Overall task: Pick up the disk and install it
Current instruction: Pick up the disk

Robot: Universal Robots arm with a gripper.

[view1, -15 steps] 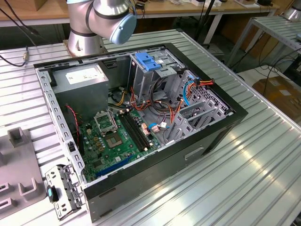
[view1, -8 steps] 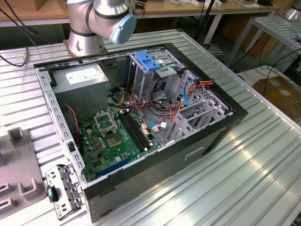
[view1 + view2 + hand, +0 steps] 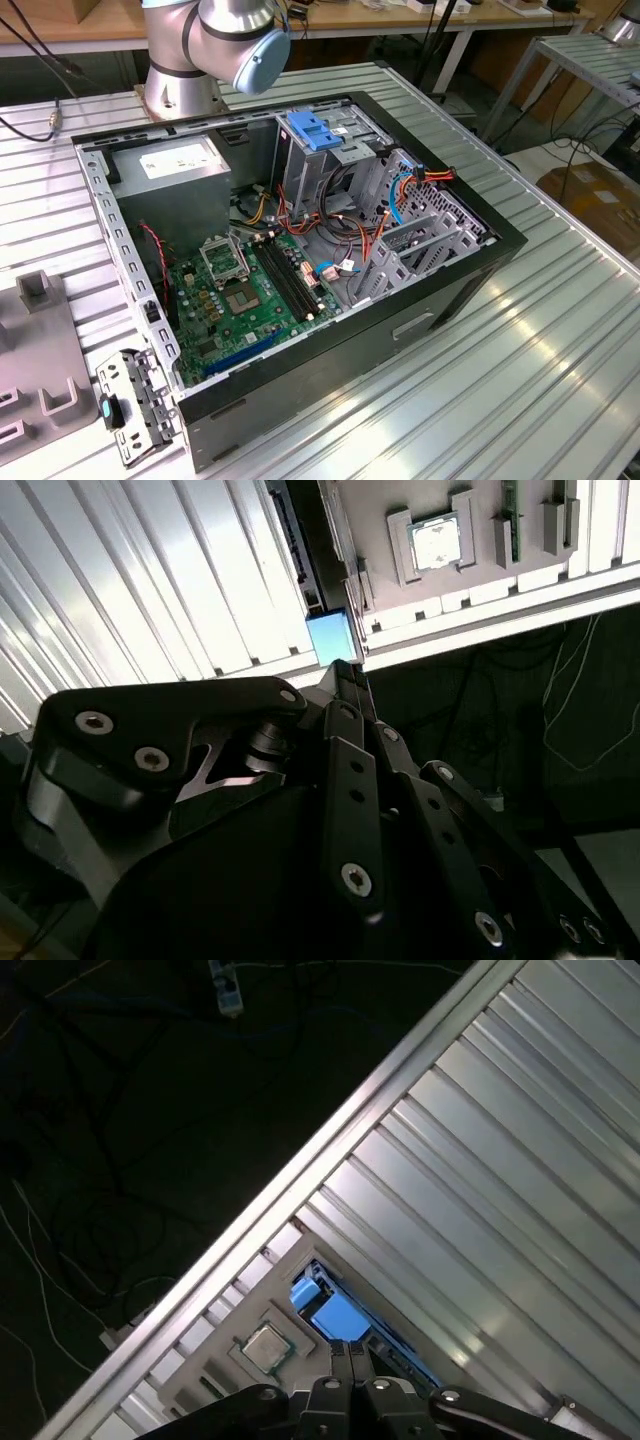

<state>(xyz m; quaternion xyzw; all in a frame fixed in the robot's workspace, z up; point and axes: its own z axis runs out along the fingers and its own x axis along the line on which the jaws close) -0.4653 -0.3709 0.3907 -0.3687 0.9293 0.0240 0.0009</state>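
- The ribbed metal table (image 3: 560,330) carries the computer case, the grey fixture and the arm in the exterior view. In both wrist views its edge runs beside a dark floor strewn with cables.
- An open computer case (image 3: 300,372) lies on its side mid-table.
- The arm (image 3: 215,40) rises from its base at eleven o'clock from the case.
- Inside the case, a grey metal box (image 3: 175,190) with a white sticker fills the ten o'clock corner.
- The green motherboard (image 3: 240,300) lies toward seven o'clock, with orange and red cables bunched at the centre.
- A grey fixture (image 3: 40,350) rests on the table at eight o'clock from the case.
- The gripper (image 3: 345,668) (image 3: 350,1352) hangs over the table's edge. Its jaws look closed, tips together, and I see nothing between them.
- A small metal bracket (image 3: 140,400) with a blue clip lies just beside the case's seven o'clock corner.
- A light-blue latch piece (image 3: 315,130) tops the drive cage at twelve o'clock.
- The disk (image 3: 330,638) (image 3: 335,1318) sits just beyond the fingertips, near the table's edge. It shows a bright blue patch and a long dark side, and I cannot tell whether the tips touch it.
- A processor chip (image 3: 435,542) (image 3: 265,1345) rests in a grey tray (image 3: 400,592) just beside the disk.
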